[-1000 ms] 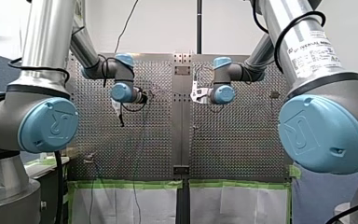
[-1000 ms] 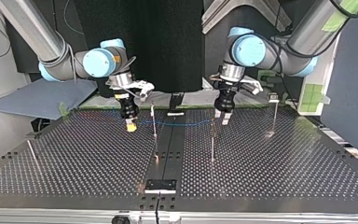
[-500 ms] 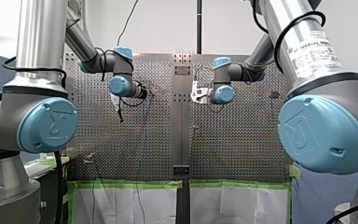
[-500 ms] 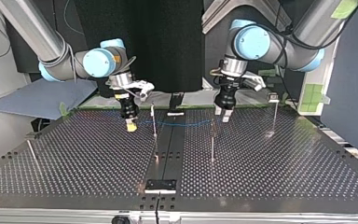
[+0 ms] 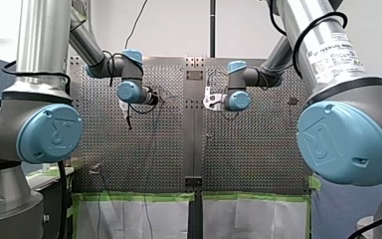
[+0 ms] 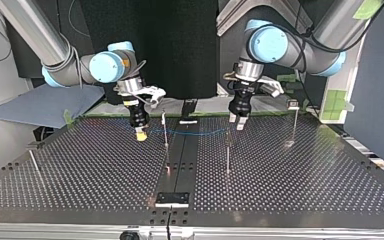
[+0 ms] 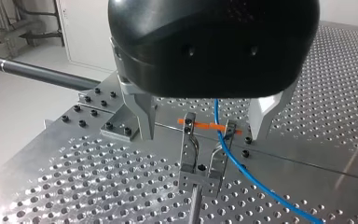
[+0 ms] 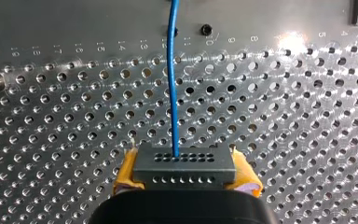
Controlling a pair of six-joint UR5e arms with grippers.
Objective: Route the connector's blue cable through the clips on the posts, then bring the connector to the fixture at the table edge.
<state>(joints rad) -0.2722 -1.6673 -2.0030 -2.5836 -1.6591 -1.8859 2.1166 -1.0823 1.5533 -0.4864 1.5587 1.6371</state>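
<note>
Connector [image 8: 186,163] first, right wrist view: dark grey block w/ rows of small holes, clamped between the yellow pads [image 8: 127,173] of my right gripper [image 8: 186,179], so that one's closed on it. Blue cable [image 8: 172,74] comes out of the block's top face and runs straight ahead over the perforated tabletop [image 8: 307,116].

Left wrist view: my left gripper [image 7: 201,135] is black w/ metal fingers [image 7: 142,116], spread wide and holding nothing. It sits one finger either side of a clip [image 7: 200,158] on top of a post [image 7: 193,210], w/o touching it. Cable passes under the gripper and crosses one of the clip's two prongs. Can't tell if it's actually seated inside. Small orange strip across the prong tops, no idea what it is tbh.

Top view: right gripper w/ the connector is left of the centre strip, well above the tabletop. Left gripper hangs right of the strip, over the clip. Cable is strung approx level between them, passing a second post [image 6: 165,129] on the way. Fixture [image 6: 172,198] is at the near tabletop edge, well apart from the connector.

Front view: left arm [image 5: 129,92] and right arm [image 5: 238,99] both reach in over the far part of the board. Fingers and cable too small to read there.
</note>
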